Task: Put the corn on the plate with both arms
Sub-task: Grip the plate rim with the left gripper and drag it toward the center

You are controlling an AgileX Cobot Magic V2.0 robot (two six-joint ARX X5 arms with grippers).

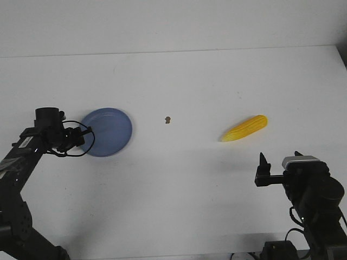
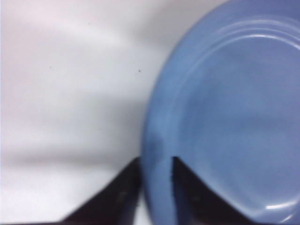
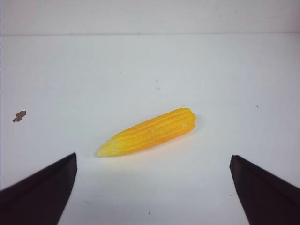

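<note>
Two grippers: right gripper (image 1: 264,169) nearest, jaws spread wide, holding nothing, pointing at the corn (image 1: 245,129); corn lies free on the table (image 1: 179,189) just beyond. Left gripper (image 2: 155,165) pinches rim of the plate (image 1: 109,131), jaws nearly closed on it; brown speck (image 1: 168,119) btwn plate & corn.

The corn (image 1: 245,128) is seen lying on the white table (image 1: 184,184), well apart from the plate (image 1: 108,131).
</note>
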